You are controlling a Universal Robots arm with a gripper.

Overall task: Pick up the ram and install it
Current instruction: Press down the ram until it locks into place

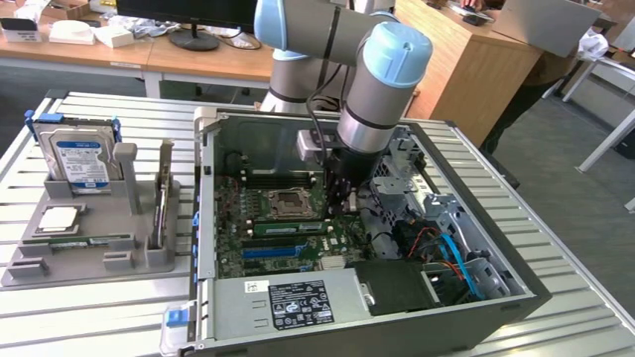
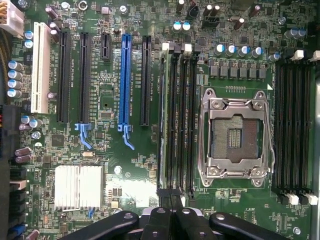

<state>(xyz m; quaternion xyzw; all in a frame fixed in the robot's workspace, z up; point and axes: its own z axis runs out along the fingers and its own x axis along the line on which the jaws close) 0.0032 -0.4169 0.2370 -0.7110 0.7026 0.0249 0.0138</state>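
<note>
Wrist view: the gripper (image 2: 170,220) is cut off at the frame edge, and we see just the black fingertips (image 2: 157,222) and linkages. The tips are drawn close together (narrow, practically touching). We can't tell if anything is pinched between them.

The ram (image 2: 161,120) shows edge-on as a thin green strip standing in the memory slot farthest from the socket (image 2: 235,132), on the side toward the blue slot (image 2: 125,80). Its near end runs up to the fingertips and is hidden there, so we can't tell whether they touch it. The slots between it and the socket look dark. The heatsink (image 2: 77,186) sits off to the side, well apart from the tips.

Exterior view: the arm (image 1: 382,82) reaches down into the open case (image 1: 516,297). Its wrist blocks the board's middle, and the fingers blur into dark parts. A green strip beside the socket matches the ram, with its end toward the arm covered.

Room: the case walls box the arm in. The drive cage and cables crowd the exterior view's right, and the power supply (image 1: 288,301) closes the near edge. The board is more open toward the exterior view's left.

On the table (image 1: 59,320), outside the case, sits a grey tray (image 1: 89,260) with a hard drive (image 1: 82,160) upright in it. It also holds another green strip lying flat (too small to identify).
</note>
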